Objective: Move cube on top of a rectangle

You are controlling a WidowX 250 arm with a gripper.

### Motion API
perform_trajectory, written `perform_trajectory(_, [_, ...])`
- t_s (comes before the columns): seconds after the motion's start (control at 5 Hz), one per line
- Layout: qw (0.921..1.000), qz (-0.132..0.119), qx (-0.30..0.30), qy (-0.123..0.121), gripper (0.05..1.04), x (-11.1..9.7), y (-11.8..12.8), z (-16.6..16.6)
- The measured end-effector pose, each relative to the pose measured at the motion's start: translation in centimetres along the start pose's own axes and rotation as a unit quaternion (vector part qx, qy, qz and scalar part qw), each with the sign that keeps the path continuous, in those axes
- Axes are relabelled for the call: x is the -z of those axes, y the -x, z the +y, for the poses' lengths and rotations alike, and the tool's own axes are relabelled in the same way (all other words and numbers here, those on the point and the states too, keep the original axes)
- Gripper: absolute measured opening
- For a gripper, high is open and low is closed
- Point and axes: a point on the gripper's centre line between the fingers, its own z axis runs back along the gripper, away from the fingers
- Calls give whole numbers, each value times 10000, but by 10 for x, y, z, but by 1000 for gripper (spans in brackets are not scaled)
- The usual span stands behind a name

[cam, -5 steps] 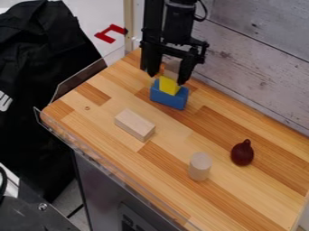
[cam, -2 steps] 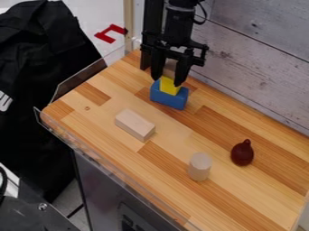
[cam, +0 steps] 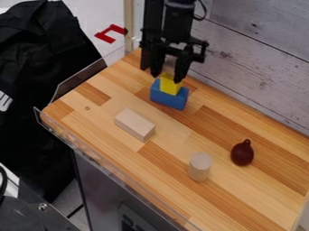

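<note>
The yellow cube (cam: 171, 87) sits on top of the blue rectangular block (cam: 168, 99), at the far side of the wooden counter (cam: 163, 171). The gripper (cam: 167, 77) hangs directly over it, fingers parted with a gap between them. Their tips are at the cube's upper end, one just off its left side, the other overlapping its top right in view; whether they touch it I cannot tell. A pale wooden block (cam: 134, 125) lies nearer and to the left, and an upright pale cylinder (cam: 199, 167) stands near, with a dark red bulb-shaped object (cam: 242, 154) to its right.
</note>
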Motion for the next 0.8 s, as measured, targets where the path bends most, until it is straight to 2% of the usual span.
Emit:
perform_trajectory(0.2, [9999,-92,129,-3,530,-11,16,0])
perform_trajectory(0.4, [9992,-64,387,-45,530,-18,36,5])
perform_trajectory(0.6, [9979,117,597,-226,530,-7,56,16])
perform_trajectory(0.8, [9986,244,369,-293,530,6,65,37])
